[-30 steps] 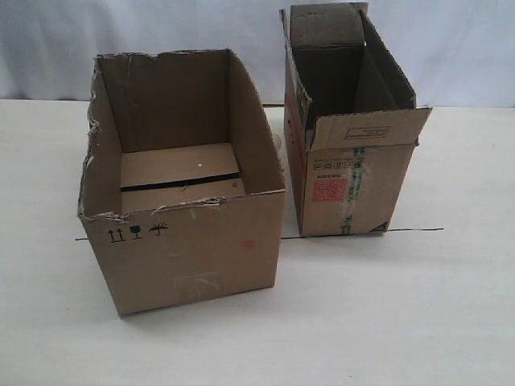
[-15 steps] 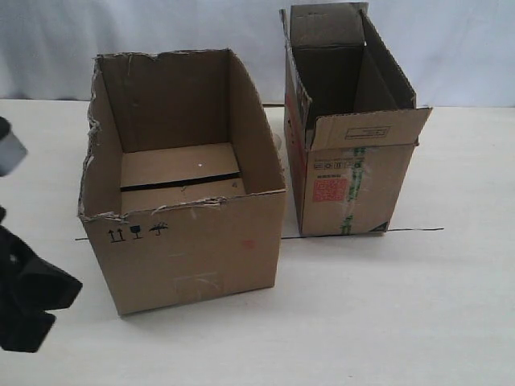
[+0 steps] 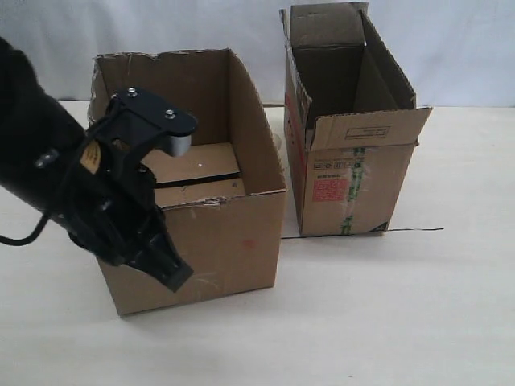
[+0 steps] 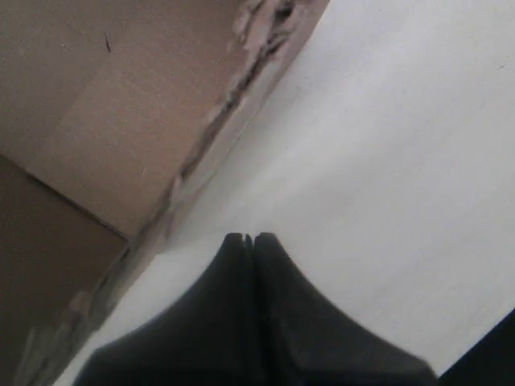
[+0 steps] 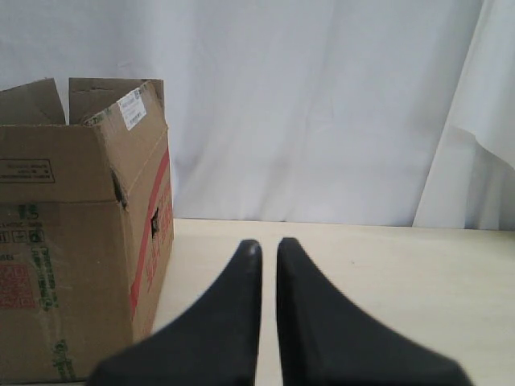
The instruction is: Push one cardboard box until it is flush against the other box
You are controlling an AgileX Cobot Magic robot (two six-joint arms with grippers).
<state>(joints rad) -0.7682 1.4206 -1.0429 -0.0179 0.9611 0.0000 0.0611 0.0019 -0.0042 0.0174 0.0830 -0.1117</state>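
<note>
Ragged-edged, plain brown cardboard box [image 3: 217, 233] beside taller, flapped other box [image 3: 354, 173].

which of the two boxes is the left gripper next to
The wider cardboard box with ragged torn top edges and no flaps; the left gripper is at its front. The other box, taller with flaps and a red label, stands apart.

Left arm [image 3: 88, 193] covers the cardboard box's [image 3: 233, 233] near-left corner and its printed symbols. Left pincer [image 4: 249, 240] tips can be made out in the exterior view. Right wrist view cuts the other box [image 5: 80, 233] off at the frame edge; its label [image 5: 131, 108] text is too small to read.
</note>
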